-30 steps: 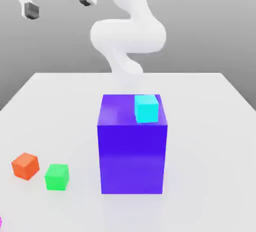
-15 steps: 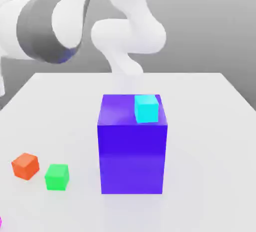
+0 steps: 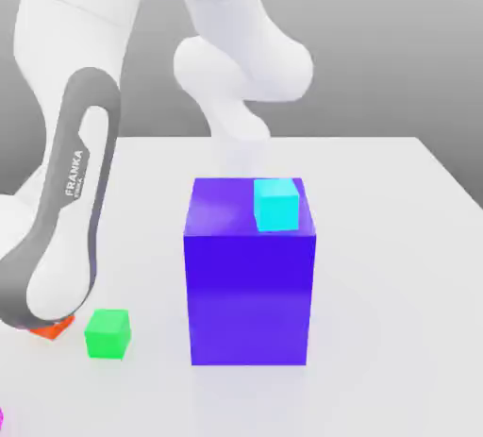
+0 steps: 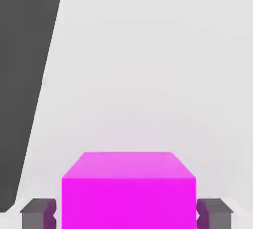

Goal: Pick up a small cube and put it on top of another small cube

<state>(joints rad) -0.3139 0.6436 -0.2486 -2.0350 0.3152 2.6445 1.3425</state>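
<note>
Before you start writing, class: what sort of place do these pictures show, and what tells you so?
Most likely a simulated robot test bench, not a real room. A white Franka arm reaches over a bare white table, plain coloured blocks stand on it, such as the large blue cube and green cube, and the backdrop is featureless grey.

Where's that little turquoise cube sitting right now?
The turquoise cube sits on top of the big blue block, at its near corner toward the exterior view's right.

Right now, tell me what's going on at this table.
The robot arm has reached down near the table's front corner on the exterior view's left. The gripper straddles a magenta cube, a finger on each side. A cyan cube sits atop the big blue block; a green cube rests nearby.
</note>
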